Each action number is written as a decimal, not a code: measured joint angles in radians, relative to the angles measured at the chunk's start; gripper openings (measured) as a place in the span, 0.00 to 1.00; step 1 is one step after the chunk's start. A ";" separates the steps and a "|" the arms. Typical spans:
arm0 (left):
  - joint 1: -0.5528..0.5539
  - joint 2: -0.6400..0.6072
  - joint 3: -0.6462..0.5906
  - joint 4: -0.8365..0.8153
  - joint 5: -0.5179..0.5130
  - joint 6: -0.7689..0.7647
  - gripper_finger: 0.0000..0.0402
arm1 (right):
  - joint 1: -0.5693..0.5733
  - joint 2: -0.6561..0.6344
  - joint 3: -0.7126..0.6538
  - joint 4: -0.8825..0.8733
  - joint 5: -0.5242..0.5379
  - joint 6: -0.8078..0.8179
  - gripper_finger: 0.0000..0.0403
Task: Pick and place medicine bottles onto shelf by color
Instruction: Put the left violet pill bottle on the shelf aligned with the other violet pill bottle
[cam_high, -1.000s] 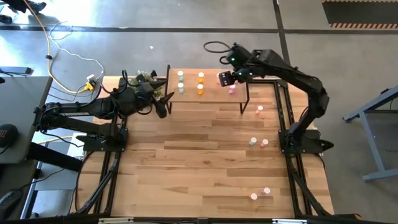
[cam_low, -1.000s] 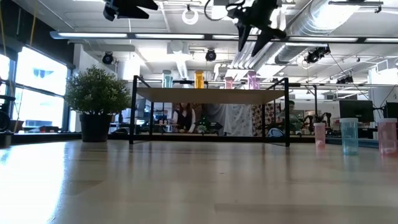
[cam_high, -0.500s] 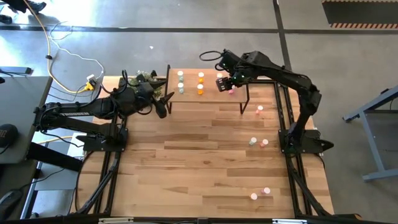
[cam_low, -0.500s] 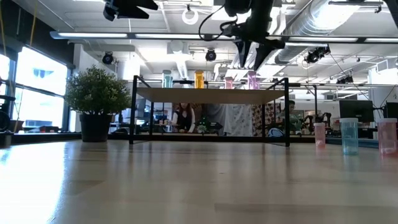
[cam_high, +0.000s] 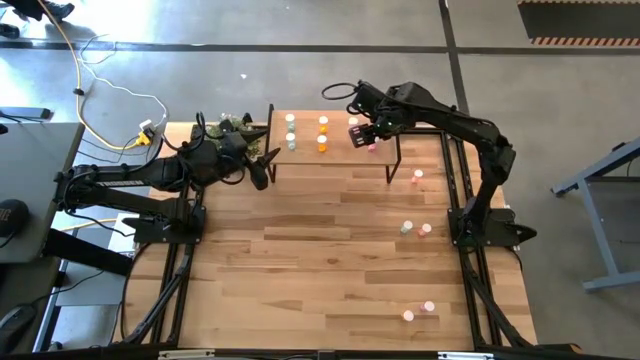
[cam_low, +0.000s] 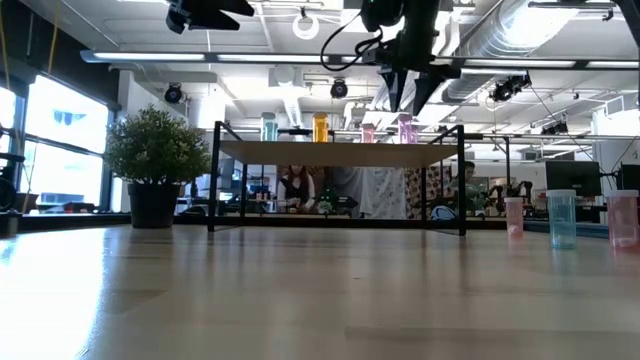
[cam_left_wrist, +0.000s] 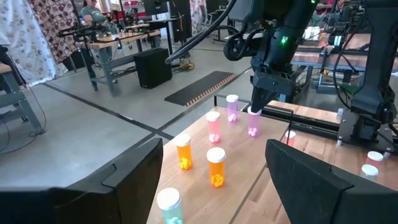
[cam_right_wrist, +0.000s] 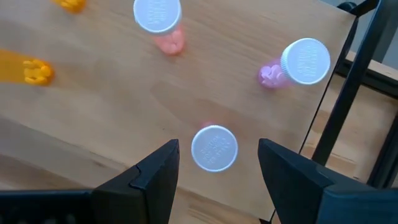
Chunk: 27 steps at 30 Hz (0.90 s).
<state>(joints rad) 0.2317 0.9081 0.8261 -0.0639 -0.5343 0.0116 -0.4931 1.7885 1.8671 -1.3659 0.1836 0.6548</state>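
Note:
The shelf (cam_high: 335, 150) stands at the table's far edge. On it stand white-capped bottles: pale green (cam_high: 291, 120), orange (cam_high: 323, 122) and pink ones (cam_left_wrist: 213, 124). My right gripper (cam_right_wrist: 216, 155) is open and points down over the shelf's right end. Its fingers stand on either side of a pink bottle (cam_right_wrist: 214, 148) without touching it. That bottle stands upright on the board. My left gripper (cam_high: 262, 168) waits open beside the shelf's left end, empty.
Loose bottles stand on the table's right part: one (cam_high: 418, 177) near the shelf, a pair (cam_high: 407, 228) farther toward me, another pair (cam_high: 408, 316) near the front edge. A potted plant (cam_low: 155, 160) stands left of the shelf. A red-pink (cam_right_wrist: 158, 15) and a pink bottle (cam_right_wrist: 303, 61) stand close by.
My right gripper has come down toward the shelf's right end and tipped from a slant to pointing straight down. It now stands low over the pink bottles. The bottles on the shelf have stayed where they were.

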 joint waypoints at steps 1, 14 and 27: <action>0.000 0.000 0.000 0.000 0.000 0.000 0.69 | 0.000 0.000 0.000 0.000 0.007 0.000 0.52; 0.000 0.000 0.000 0.000 0.000 0.000 0.69 | 0.000 0.042 0.000 -0.007 0.008 -0.008 0.52; 0.000 0.000 0.000 0.000 0.000 0.000 0.69 | -0.005 0.045 0.000 -0.041 0.046 0.000 0.52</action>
<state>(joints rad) 0.2317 0.9081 0.8261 -0.0635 -0.5343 0.0120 -0.4984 1.8336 1.8668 -1.4067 0.2297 0.6548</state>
